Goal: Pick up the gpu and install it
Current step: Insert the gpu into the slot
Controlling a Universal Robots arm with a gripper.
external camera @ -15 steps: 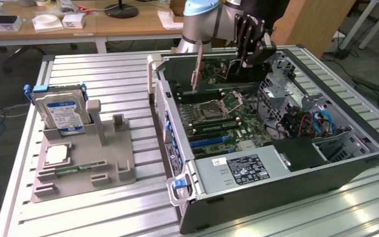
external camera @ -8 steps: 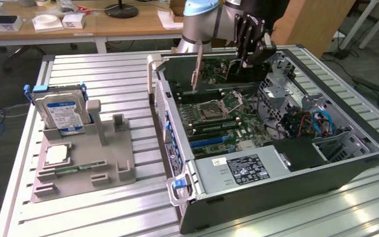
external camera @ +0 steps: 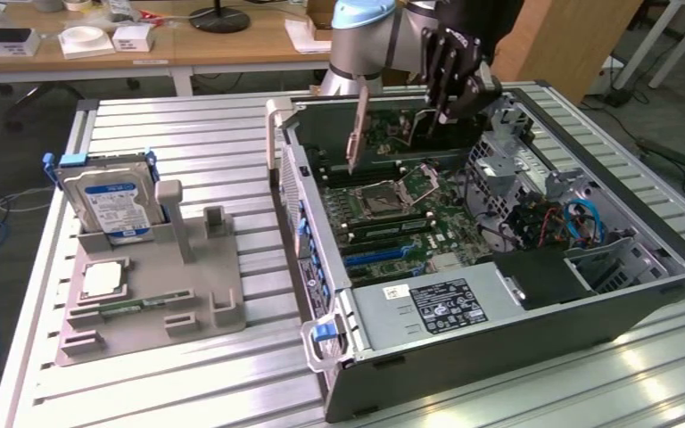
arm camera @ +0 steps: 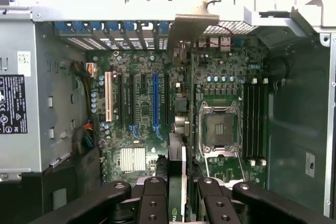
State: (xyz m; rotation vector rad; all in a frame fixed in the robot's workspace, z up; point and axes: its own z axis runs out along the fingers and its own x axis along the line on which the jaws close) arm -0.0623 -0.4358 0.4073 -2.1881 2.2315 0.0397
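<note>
Exterior view: arm's gripper (external camera: 452,80) hangs over the open computer case (external camera: 628,290), fingers clamped narrow on the gpu (external camera: 392,134). The card is held on edge, upright, above the motherboard (external camera: 402,214) near the far wall of the case; its silver bracket (external camera: 356,134) points down on the exterior view's left side. Not seated yet, clear gap under it. On the grey parts holder (external camera: 152,303), well apart on the exterior view's left, stands a hard drive (external camera: 111,201), with a processor (external camera: 103,279) lying flat in front of it.

Wrist view: black fingers (arm camera: 152,203) pinch the gpu (arm camera: 177,182) from both faces, the card seen edge-on running away from the camera. Bracket (arm camera: 186,32) reaches toward the rear slot openings (arm camera: 121,27). Card edge sits just beside the blue slot (arm camera: 155,103), roughly parallel to it; exact line-up cannot tell. Empty processor socket (arm camera: 218,129) and memory slots (arm camera: 254,119) lie on the other side of the card.

Handling: likely light, stiff, thin board, fragile parts and gold edge contacts. Best gripped flat across the cooler block and back face, as here. Any tilt going in could jam or chip the contacts.
</note>
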